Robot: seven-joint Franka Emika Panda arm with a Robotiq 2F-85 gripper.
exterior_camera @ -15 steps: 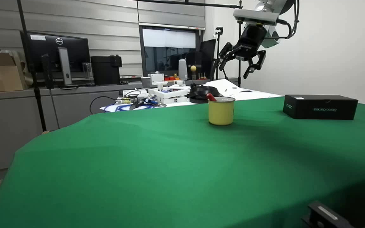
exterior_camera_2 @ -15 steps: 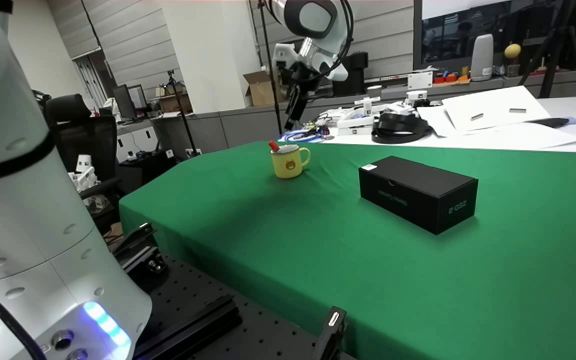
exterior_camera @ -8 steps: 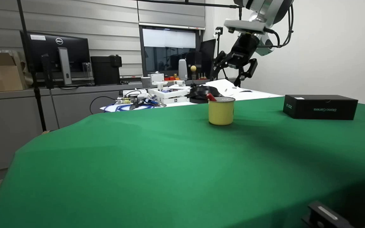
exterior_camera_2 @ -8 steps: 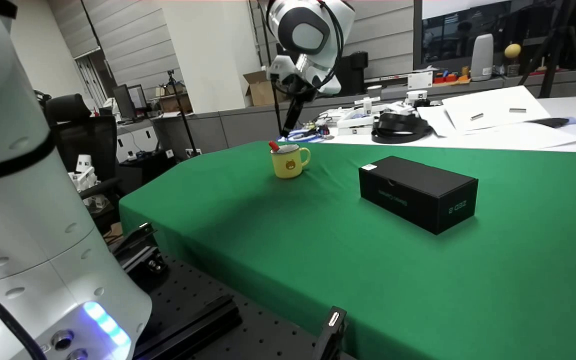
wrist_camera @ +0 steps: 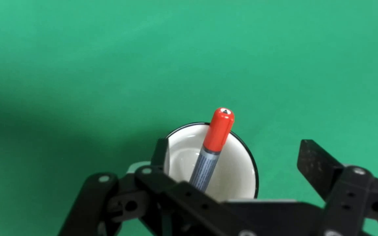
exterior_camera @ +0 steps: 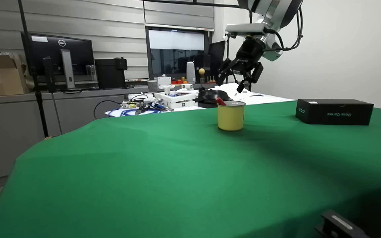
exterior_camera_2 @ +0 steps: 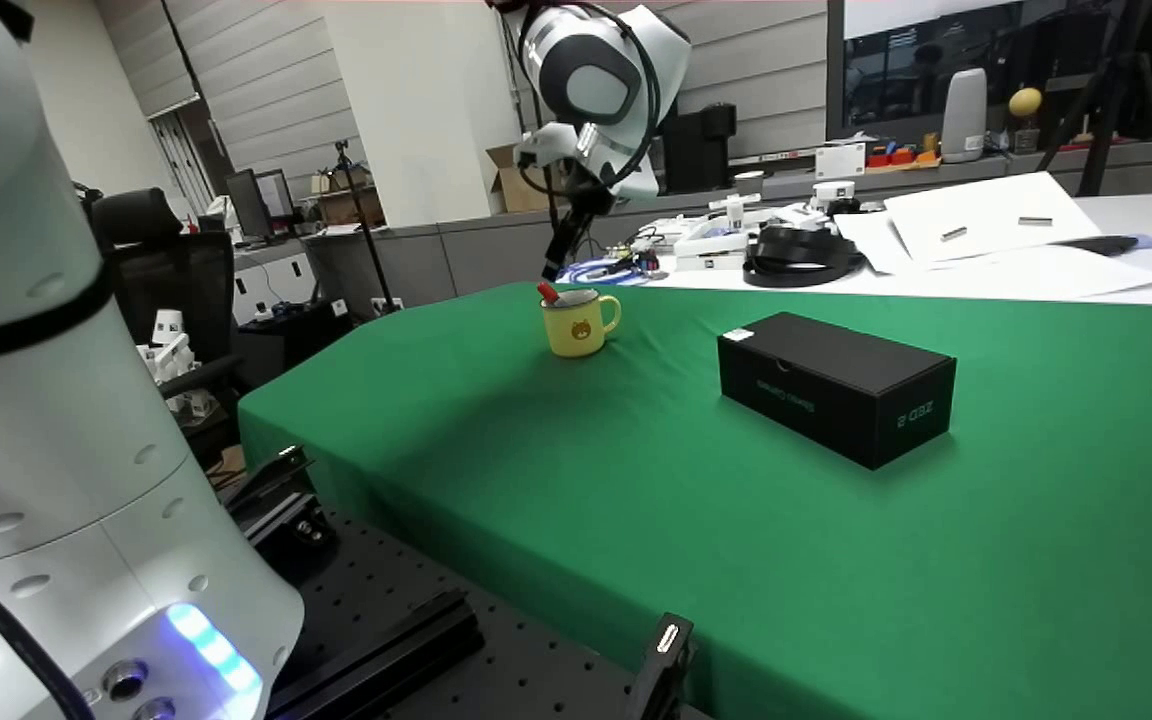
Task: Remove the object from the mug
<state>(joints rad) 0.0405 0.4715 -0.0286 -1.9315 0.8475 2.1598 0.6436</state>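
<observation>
Above, jaws spread; marker (wrist_camera: pixel 212 147) tilted in mug (exterior_camera: pixel 231 117).

Mug (exterior_camera_2: pixel 558 332): looks enamelled, smooth and glossy, soft glints on the inner wall. Marker (wrist_camera: pixel 212 148): plastic, cap (wrist_camera: pixel 220 131) shiny with highlights, barrel (wrist_camera: pixel 205 167) smooth, printed, less sheen. Claw (wrist_camera: pixel 236 156): matt, dark, pin heads (wrist_camera: pixel 146 171) look like bare metal; one fingertip pad (wrist_camera: pixel 312 165) is speckled, scuffed-looking. Arm (exterior_camera_2: pixel 66 440): smooth satin shell, plastic by the look; collar (exterior_camera: pixel 271 16) near the wrist reads as polished metal. Bench (exterior_camera_2: pixel 1036 500): matt cloth top, lightly creased. Box (exterior_camera_2: pixel 836 390): smooth matt card, I think; sticker (exterior_camera_2: pixel 739 334) looks like paper. Drilled plate (exterior_camera_2: pixel 526 650): matt, metal or plastic, can't tell. Sheets (exterior_camera_2: pixel 991 205): matt paper. Carton (exterior_camera: pixel 0 77): dull raw cardboard.
</observation>
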